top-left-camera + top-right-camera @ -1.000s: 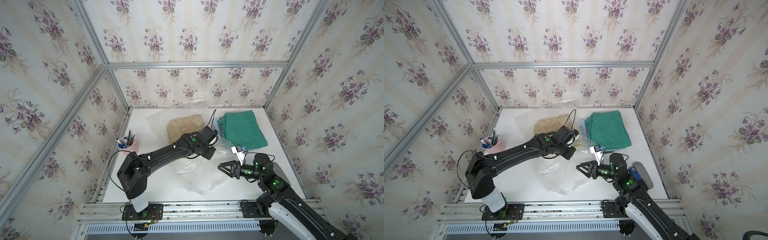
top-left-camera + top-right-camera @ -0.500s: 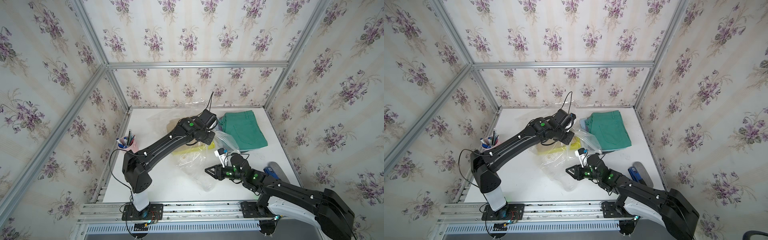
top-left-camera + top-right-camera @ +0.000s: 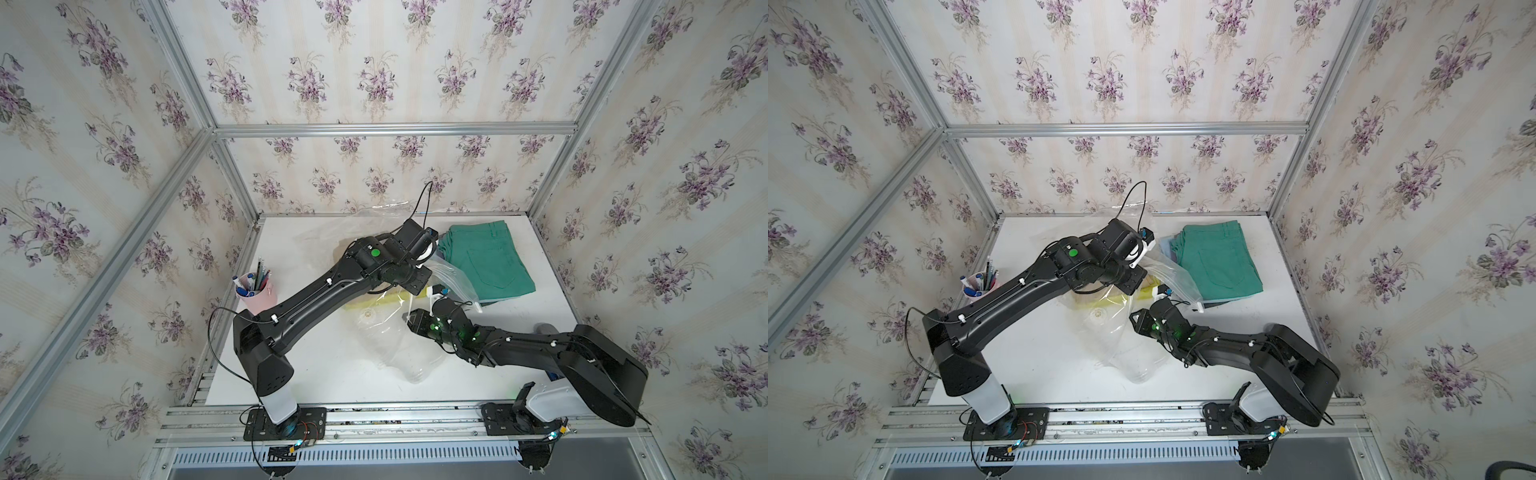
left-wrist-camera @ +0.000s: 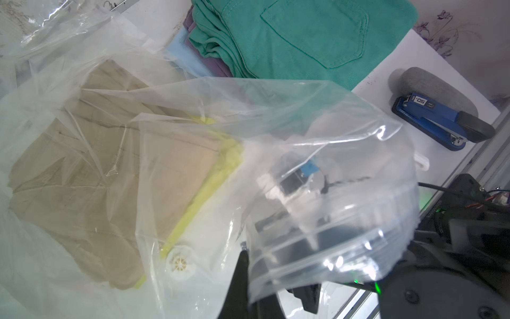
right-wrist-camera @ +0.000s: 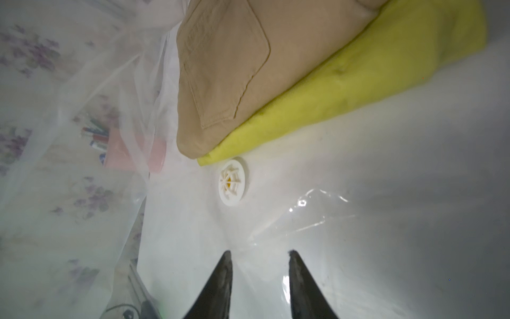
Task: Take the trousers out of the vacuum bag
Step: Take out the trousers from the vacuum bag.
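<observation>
The vacuum bag (image 3: 390,345) (image 3: 1125,345) lies crinkled across the middle of the table. My left gripper (image 4: 249,265) (image 3: 417,291) is shut on its zip-seal edge and holds the mouth (image 4: 303,110) lifted. Inside lie khaki trousers (image 4: 91,154) (image 5: 229,69) on yellow trousers (image 4: 218,168) (image 5: 358,82), with the round white valve (image 5: 231,182) (image 4: 180,263) at their corner. My right gripper (image 5: 259,252) (image 3: 409,324) is open inside the bag mouth, short of the valve, nothing between its fingers. Teal trousers (image 3: 486,257) (image 3: 1217,257) top a folded stack outside the bag at the back right.
A pink cup of pens (image 3: 254,289) (image 3: 978,282) stands at the table's left edge. A blue stapler (image 4: 438,121) and a grey oval object (image 4: 433,88) lie near the right edge. Patterned walls close in the back and both sides.
My right arm has stretched left from the front right and pushed its gripper into the bag mouth, jaws narrower than before. My left arm has raised the bag edge, showing the yellow trousers.
</observation>
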Robot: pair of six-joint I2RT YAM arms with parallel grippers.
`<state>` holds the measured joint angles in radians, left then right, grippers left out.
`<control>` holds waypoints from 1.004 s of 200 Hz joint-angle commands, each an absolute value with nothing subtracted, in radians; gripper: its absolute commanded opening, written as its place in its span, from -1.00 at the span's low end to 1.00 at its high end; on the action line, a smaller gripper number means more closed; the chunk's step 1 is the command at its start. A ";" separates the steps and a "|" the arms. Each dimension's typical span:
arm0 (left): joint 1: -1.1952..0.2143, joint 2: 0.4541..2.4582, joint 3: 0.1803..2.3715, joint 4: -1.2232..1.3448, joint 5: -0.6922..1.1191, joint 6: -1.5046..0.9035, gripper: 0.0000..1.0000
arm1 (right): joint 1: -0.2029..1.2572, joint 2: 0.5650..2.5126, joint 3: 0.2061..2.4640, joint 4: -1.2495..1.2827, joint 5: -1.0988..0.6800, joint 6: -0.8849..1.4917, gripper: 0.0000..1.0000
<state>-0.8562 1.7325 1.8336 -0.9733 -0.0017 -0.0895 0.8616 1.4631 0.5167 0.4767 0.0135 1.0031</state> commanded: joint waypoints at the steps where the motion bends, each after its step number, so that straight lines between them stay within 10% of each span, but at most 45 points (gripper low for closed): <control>1: -0.868 1.734 1.832 -0.981 -0.057 -0.067 -1.00 | 0.838 1.526 0.551 0.592 0.116 1.078 -0.32; 201: -0.868 1.723 1.807 -0.940 -0.094 -0.003 -1.00 | 0.597 1.791 0.681 0.688 0.007 1.112 -0.30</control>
<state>-0.8688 1.7195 1.8019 -0.9478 -0.0719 -0.0170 0.6048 1.7706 0.6678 0.6983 -0.0021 1.1030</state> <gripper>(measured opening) 0.058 0.328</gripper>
